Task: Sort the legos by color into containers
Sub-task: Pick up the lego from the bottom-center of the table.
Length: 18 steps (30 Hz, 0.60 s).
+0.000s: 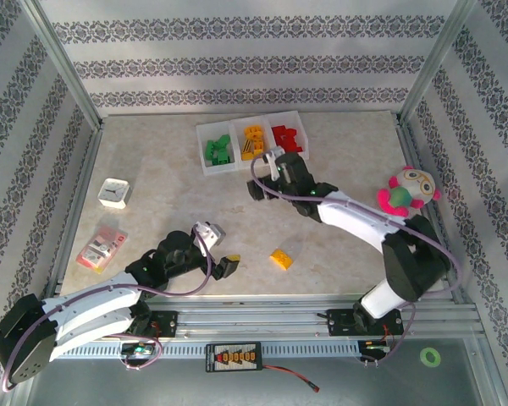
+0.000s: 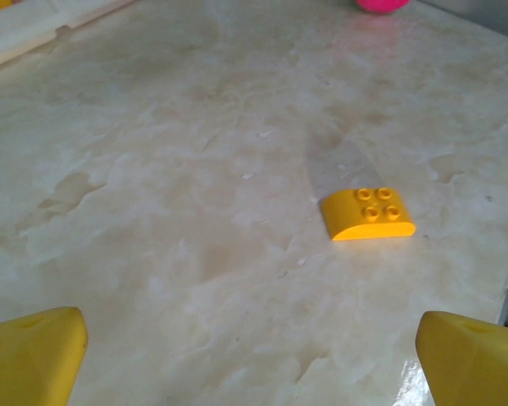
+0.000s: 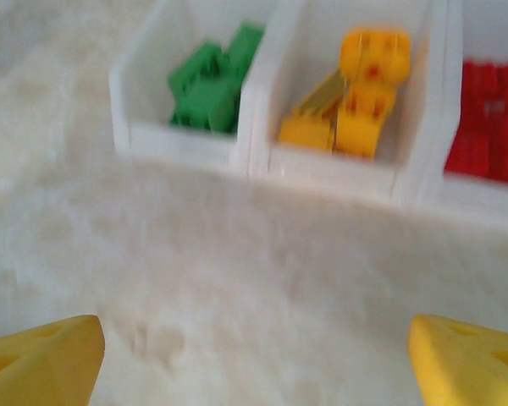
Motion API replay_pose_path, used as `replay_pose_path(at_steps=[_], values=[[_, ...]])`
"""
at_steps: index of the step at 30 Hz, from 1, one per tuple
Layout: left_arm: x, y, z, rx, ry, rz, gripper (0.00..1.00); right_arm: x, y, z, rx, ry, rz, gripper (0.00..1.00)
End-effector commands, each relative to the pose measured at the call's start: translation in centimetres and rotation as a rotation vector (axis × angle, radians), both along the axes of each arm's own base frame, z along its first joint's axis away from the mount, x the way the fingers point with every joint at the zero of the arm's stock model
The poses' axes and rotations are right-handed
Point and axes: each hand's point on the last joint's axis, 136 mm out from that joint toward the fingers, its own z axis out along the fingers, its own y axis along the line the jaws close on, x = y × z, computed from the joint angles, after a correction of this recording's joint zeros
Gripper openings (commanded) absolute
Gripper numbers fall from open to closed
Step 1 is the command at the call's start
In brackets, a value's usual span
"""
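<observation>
Legos were almost all sorted: the containers (image 3: 322,165), three joined white bins at the middle of the bench's (image 1: 152,169) far edge, held green legos (image 3: 212,89), yellow legos (image 3: 360,101) and red legos (image 3: 491,127), one colour each. A loose yellow lego (image 2: 368,214) lay flat, studs up, close to the bench's near edge, roughly midway between the two arm bases. The step in hand looked like the pickup of that last piece. The left gripper (image 2: 254,359) sat low near the near edge, facing the lego and a little apart from it, its jaws spread wide with nothing between them. The right gripper (image 3: 254,355) hovered just in front of the containers, also wide and empty. The next move would call for the right gripper to come back, straddle the lego, close on its sides, then carry it to the middle bin.
</observation>
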Motion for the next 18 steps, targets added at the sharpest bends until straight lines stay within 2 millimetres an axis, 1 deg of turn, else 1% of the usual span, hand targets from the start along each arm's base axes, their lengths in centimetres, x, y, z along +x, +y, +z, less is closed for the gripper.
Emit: replay_pose_path(at_steps=[1, 4, 6, 9, 12, 18], values=[[-0.4, -1.5, 2.4, -0.054, -0.075, -0.077, 0.99, -5.8, -1.6, -3.8, -0.1, 0.185, 0.083, 0.94], [-0.4, -1.5, 2.4, -0.054, -0.081, -0.081, 0.99, -9.6, -2.8, -6.0, -0.165, 0.303, 0.097, 0.95], [-0.4, -1.6, 2.4, -0.051, -0.083, -0.088, 0.99, -11.7, -3.1, -7.1, -0.192, 0.371, 0.105, 0.95], [-0.6, -1.6, 2.3, -0.047, -0.078, -0.095, 0.99, -14.0, -3.0, -8.5, -0.227, 0.45, 0.124, 0.95], [-0.7, -1.6, 2.2, -0.045, -0.08, -0.101, 0.99, -15.4, -2.8, -9.8, -0.277, 0.517, 0.13, 0.91], [-0.7, -1.5, 2.2, -0.044, -0.09, -0.098, 0.99, -16.3, -2.8, -11.8, -0.409, 0.58, 0.132, 0.79]])
